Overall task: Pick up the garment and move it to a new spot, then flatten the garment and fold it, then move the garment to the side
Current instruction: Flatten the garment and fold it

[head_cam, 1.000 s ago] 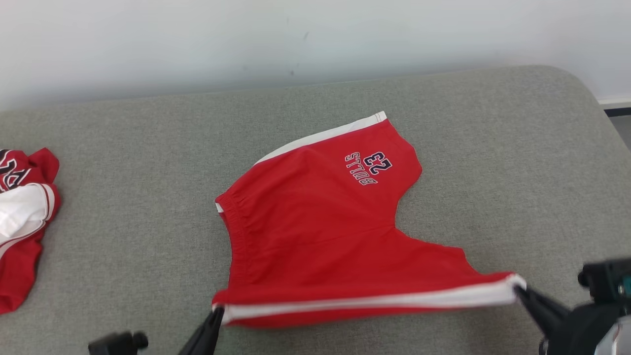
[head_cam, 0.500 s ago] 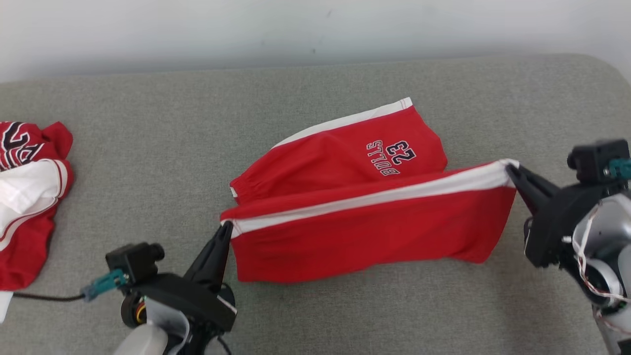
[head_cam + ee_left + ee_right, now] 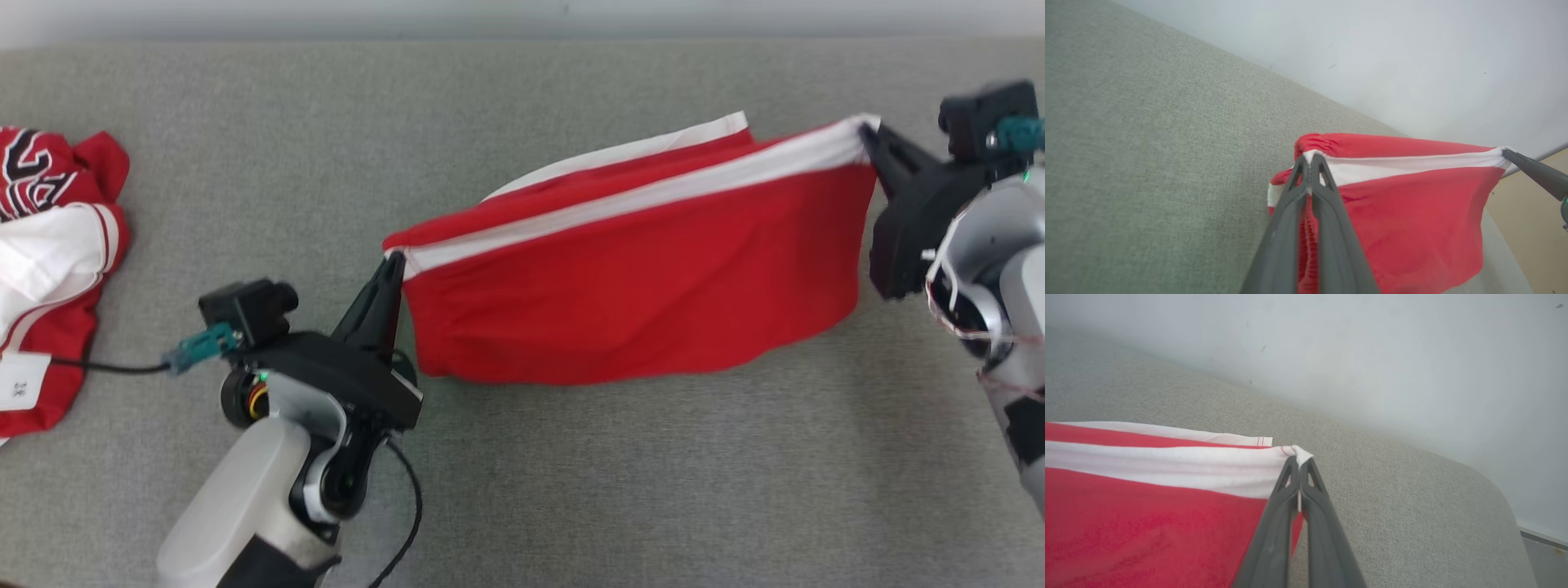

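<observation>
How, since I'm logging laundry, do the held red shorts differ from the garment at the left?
The red shorts hang stretched between the left tool and right tool; the left garment lies crumpled on the grey cushion. The shorts show a plain face; the left garment shows black lettering. Both are red with white trim.

Matt red cloth garment (image 3: 637, 302), rough woven couch (image 3: 571, 490)
</observation>
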